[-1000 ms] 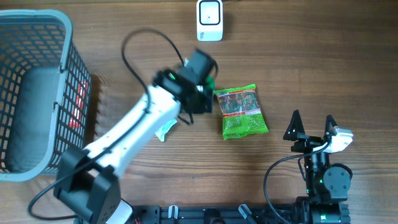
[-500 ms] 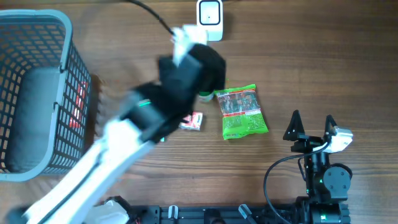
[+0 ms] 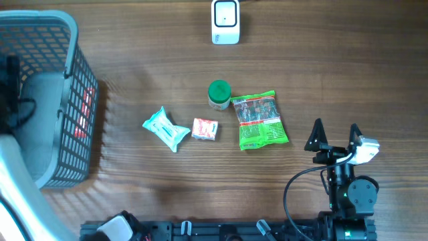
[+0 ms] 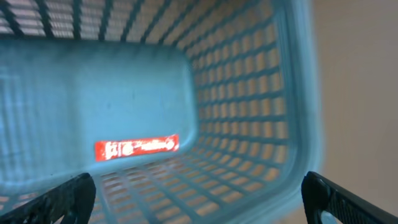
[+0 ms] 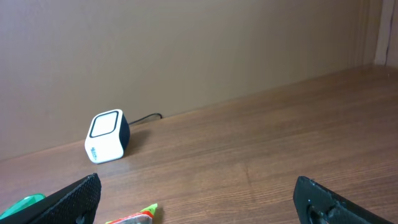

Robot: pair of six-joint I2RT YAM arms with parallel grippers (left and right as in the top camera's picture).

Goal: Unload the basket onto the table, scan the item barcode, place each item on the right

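Four items are waiting near the middle of the table (image 3: 334, 67): a jar (image 3: 219, 94) is touching a corner of a packet (image 3: 261, 119), and a sachet (image 3: 204, 129) is lying just beside the wipes (image 3: 165, 128). The scanner (image 3: 225, 21) is sitting at the far edge, well apart from them. Crowding is looking like the main risk: fingers closing on the jar or sachet could be nudging its neighbour or tipping the jar, and a barcode facing down would be giving no read. The left arm (image 3: 12, 191) is reaching over the basket (image 3: 80, 73) at the left edge, with the left gripper (image 4: 199, 180) pointing down into it, jaws spread wide and holding nothing; lifting out carelessly, it could be catching the rim. A red strip (image 4: 137, 147) is showing inside, item or label I cannot tell. The right gripper (image 3: 335, 125) is resting by the near right corner, jaws apart, empty
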